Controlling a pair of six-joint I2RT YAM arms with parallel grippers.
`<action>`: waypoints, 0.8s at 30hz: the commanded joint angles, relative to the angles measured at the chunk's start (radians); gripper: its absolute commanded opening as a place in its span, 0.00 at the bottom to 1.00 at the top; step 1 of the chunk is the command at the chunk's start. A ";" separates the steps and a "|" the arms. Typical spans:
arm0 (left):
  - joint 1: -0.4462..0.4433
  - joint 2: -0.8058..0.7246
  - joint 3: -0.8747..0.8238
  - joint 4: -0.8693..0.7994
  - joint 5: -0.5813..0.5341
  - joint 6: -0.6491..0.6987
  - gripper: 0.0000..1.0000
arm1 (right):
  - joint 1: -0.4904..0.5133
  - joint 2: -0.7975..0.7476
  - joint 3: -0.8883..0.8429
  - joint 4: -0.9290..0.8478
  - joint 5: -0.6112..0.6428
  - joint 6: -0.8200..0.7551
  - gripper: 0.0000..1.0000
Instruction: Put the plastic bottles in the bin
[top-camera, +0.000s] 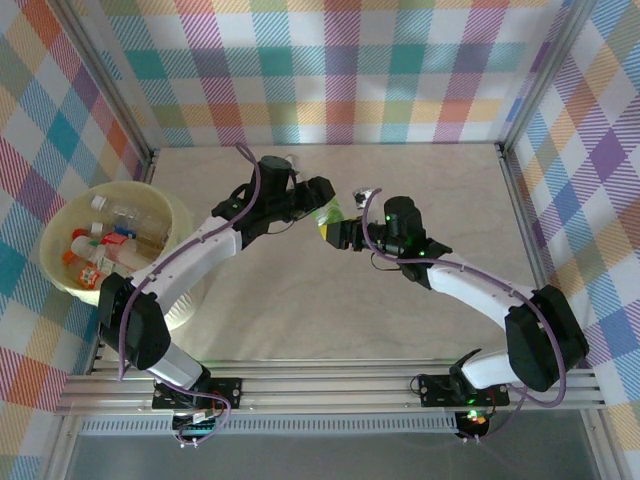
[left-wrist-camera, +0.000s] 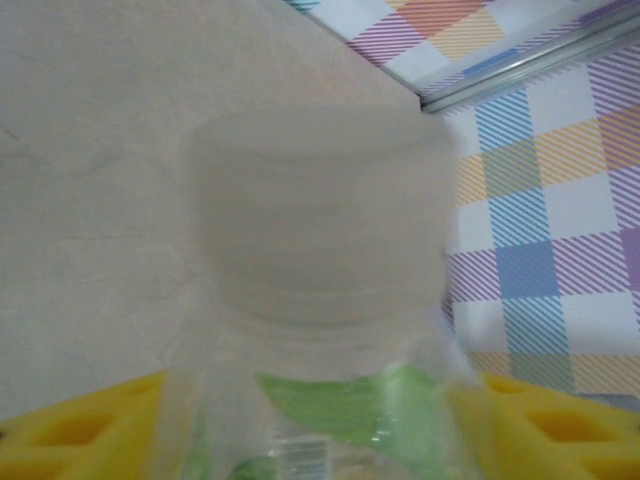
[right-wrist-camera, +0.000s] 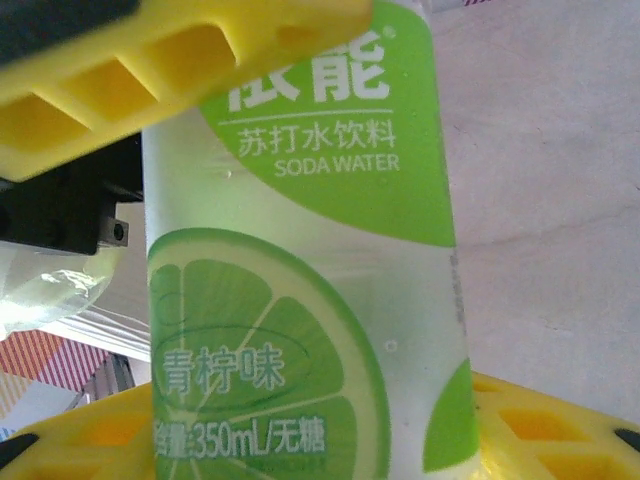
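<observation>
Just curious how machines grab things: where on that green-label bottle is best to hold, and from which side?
Grip the bottle on its straight round body, coming side-on so the jaws close across its width. The walls there run even and parallel; the cap is short, with a step below it. The right gripper holds it that way, the left gripper just under the cap.

— REPORTER: What sort of place is this?
— TECHNICIAN: A robotics lab test cell. Twin robot arms (top-camera: 470, 285) stand bolted to an aluminium rail frame (top-camera: 330, 382) at the edge of a pale worktop (top-camera: 330, 310), and checked fabric walls (top-camera: 330, 70) box it in.
</observation>
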 joint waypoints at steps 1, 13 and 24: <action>-0.005 0.011 -0.009 0.025 0.040 -0.004 0.53 | 0.004 -0.006 0.014 0.101 -0.027 0.024 0.48; -0.006 -0.017 0.007 -0.087 -0.057 0.043 0.39 | 0.005 0.006 0.047 0.010 -0.023 -0.041 0.73; 0.008 -0.138 0.023 -0.226 -0.263 0.116 0.38 | 0.005 -0.079 0.086 -0.221 0.155 -0.203 1.00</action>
